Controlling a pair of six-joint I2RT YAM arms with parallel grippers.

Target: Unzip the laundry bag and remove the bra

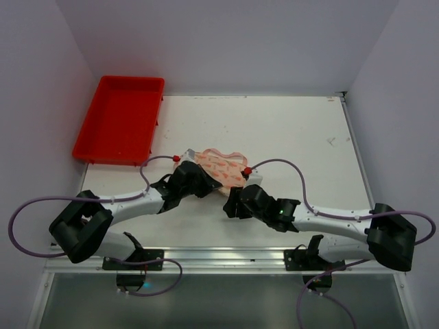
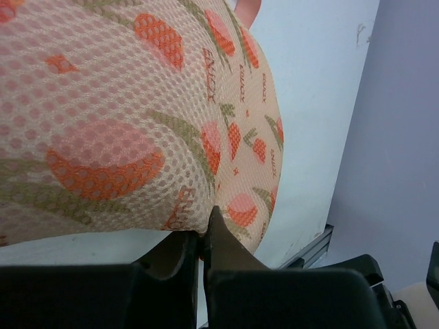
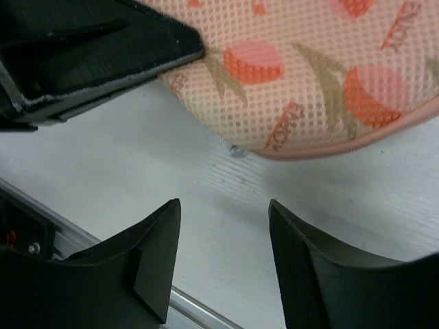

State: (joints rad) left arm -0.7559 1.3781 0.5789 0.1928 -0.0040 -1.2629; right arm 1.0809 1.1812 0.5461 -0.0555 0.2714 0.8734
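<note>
Left hand (image 2: 204, 236) pinches the near edge of the laundry bag (image 1: 218, 166) on the tabletop (image 1: 295, 137). Right hand (image 3: 223, 226) hovers open beside its pink seam. The bag appears zipped, with no bra out.

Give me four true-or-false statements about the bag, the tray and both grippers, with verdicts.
1. The left gripper is shut on the laundry bag at its edge. True.
2. The right gripper grips the bag. False: its jaws stand open over the table, off the bag.
3. The bag lies in the red tray. False: it lies on the table, apart from the tray.
4. The bag's mesh carries an orange-red print. True.
</note>
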